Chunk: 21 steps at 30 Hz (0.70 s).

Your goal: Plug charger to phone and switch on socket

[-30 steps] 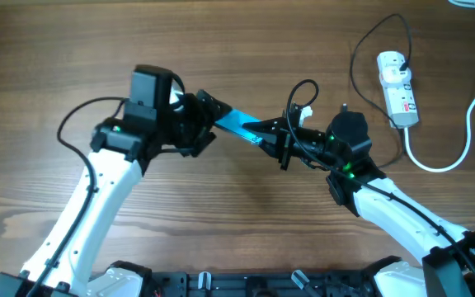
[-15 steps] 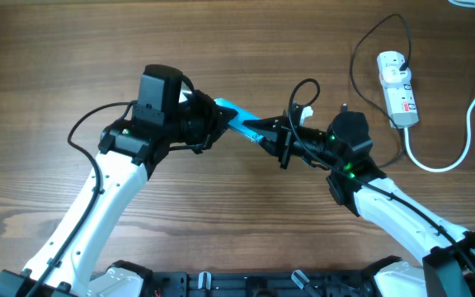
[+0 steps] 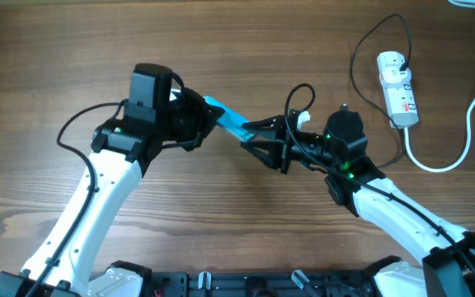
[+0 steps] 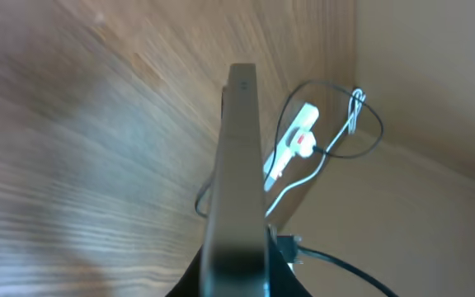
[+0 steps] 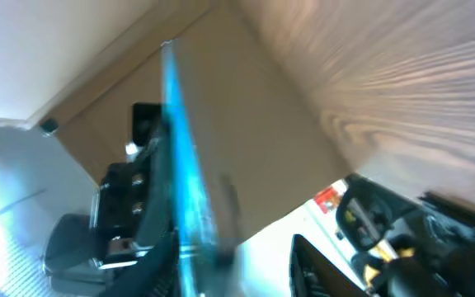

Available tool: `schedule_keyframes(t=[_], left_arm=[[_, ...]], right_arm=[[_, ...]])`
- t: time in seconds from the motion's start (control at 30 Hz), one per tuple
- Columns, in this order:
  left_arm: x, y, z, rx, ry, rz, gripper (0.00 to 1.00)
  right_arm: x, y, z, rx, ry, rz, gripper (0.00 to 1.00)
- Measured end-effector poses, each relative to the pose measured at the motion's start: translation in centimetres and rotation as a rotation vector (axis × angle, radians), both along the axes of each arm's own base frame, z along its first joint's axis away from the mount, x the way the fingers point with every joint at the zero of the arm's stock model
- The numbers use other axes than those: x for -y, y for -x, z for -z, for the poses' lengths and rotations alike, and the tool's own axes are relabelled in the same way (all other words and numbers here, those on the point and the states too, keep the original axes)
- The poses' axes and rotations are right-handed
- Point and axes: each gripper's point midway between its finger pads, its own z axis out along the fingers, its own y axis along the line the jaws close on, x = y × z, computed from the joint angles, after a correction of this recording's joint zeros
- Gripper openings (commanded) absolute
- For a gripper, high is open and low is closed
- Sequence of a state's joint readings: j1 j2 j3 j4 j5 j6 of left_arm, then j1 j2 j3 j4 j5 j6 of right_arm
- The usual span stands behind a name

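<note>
Wood-grain surface (image 3: 221,33) under everything. Two arms reach toward each other over its middle.

Left hand (image 3: 198,118) is clamped on one end of the phone (image 3: 229,122). The phone is held up off the surface, cyan screen showing from overhead. Its free end runs out from the left hand toward the right hand (image 3: 256,139).

Left wrist view: phone (image 4: 239,165) edge-on, rising straight out from between the fingers.

Right hand: fingers spread, wood visible in the gap, nothing seen pinched. The phone's free end sits at the fingertips, close to one finger (image 5: 162,268); blur hides whether they touch.

Right wrist view: phone (image 5: 178,140) is a blurred cyan streak, with the left hand (image 5: 126,210) at its far end.

Socket (image 3: 397,88) lies flat on the surface, well behind the right hand and out past its wrist, red marks on top. A white lead (image 3: 435,167) leaves its near end.

Charger (image 3: 354,62): thin black cable curving away from the socket's far end. A black loop stands just behind the right hand. Plug end not made out.
</note>
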<state>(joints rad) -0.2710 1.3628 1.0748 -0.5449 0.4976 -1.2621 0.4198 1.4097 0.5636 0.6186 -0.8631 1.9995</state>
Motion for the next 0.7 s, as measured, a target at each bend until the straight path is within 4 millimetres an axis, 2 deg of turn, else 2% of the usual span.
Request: schedule_keyframes(t=[0.07, 0.2, 0.3, 0.43, 0.6, 0.7], left_arm=[[-0.8, -0.4, 0.0, 0.022, -0.014, 0.006, 0.04], [-2.0, -0.5, -0.2, 0.052, 0.009, 0.058, 0.04], [-1.9, -0.2, -1.1, 0.081, 0.1, 0.146, 0.04], [-1.0, 0.5, -1.1, 0.091, 0.224, 0.289, 0.04], [0.3, 0.6, 2.2, 0.011, 0.364, 0.413, 0.04], [0.7, 0.6, 4.7, -0.049, 0.436, 0.452, 0.04]], right_arm=[[0.2, -0.1, 1.2, 0.035, 0.058, 0.006, 0.57], [1.5, -1.4, 3.7, 0.192, 0.226, 0.06, 0.59], [2.5, -1.9, 5.8, 0.323, 0.38, 0.06, 0.67], [3.8, -2.3, 7.8, 0.448, 0.547, 0.046, 0.69], [4.9, -2.5, 9.3, 0.549, 0.682, 0.011, 0.7], [6.8, -1.7, 10.6, 0.513, 0.809, 0.004, 0.69]])
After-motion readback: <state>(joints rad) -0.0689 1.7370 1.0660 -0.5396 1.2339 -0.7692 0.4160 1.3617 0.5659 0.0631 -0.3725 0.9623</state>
